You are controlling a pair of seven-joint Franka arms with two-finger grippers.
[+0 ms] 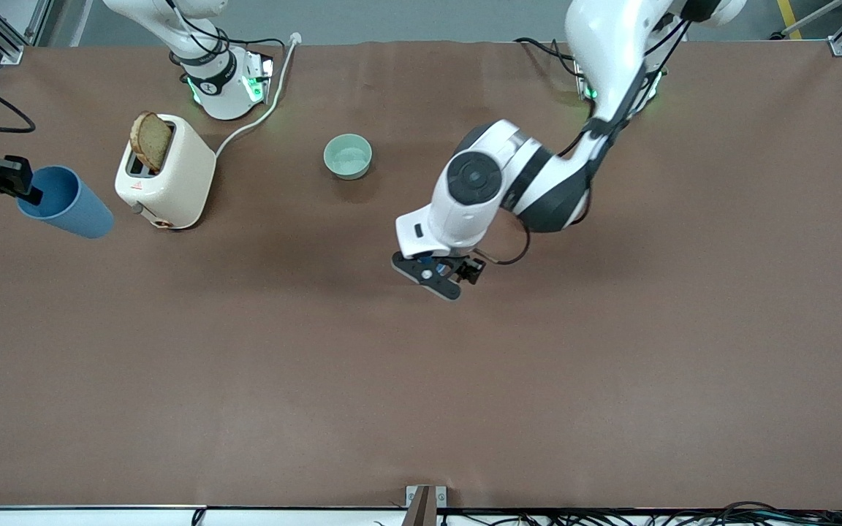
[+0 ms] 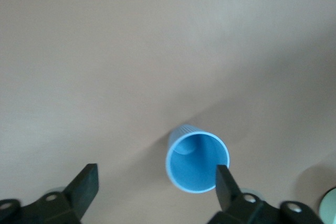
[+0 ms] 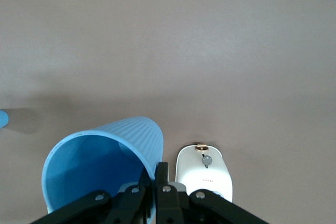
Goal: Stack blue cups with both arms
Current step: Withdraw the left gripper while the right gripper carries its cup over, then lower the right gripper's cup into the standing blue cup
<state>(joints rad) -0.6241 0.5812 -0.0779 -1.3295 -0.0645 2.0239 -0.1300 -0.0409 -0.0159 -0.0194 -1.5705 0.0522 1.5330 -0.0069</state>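
Two blue cups are still apart, so stacking is not yet done. One cup (image 2: 198, 162) stands upright on the table (image 1: 611, 380) directly under the left gripper (image 1: 439, 274), whose fingers (image 2: 84, 187) are spread wide, touching nothing. The second cup (image 1: 64, 202) hangs tilted at the right arm's end, its rim pinched by the clamped right gripper (image 3: 157, 182), at 9 o'clock from the toaster (image 1: 165, 172). It must next be carried across. A green bowl (image 1: 348, 156) sits at 11 o'clock from the left gripper; the toaster stands between the two cups.
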